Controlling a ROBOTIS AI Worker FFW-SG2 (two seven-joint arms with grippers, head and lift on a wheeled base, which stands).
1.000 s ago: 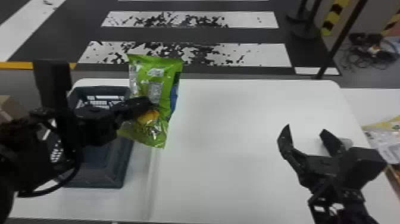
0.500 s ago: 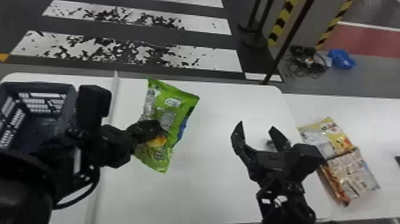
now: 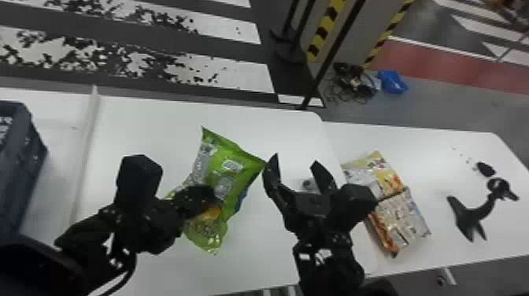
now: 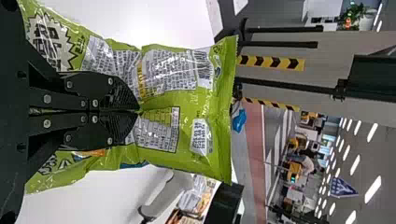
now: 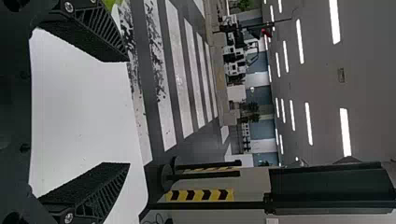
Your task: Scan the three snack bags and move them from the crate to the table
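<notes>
Green bag in left grip, close to open right gripper

Left gripper pressed together on the green bag, gripping mid-body, centre of frame. Right gripper, right of centre, fingers wide apart, nothing between them. Crate at left edge; yellow bag and brown bag lie right of centre on the table.

Risks (judged): bag corner may snag on the right gripper's nearer finger if the arms close in unevenly. Slick film could slip or twist in a one-point pinch. Creased film might spoil the scan.

Vs. earlier frame: head view swung right, crate pushed to left edge; green bag carried rightward, gap to right gripper narrower.
</notes>
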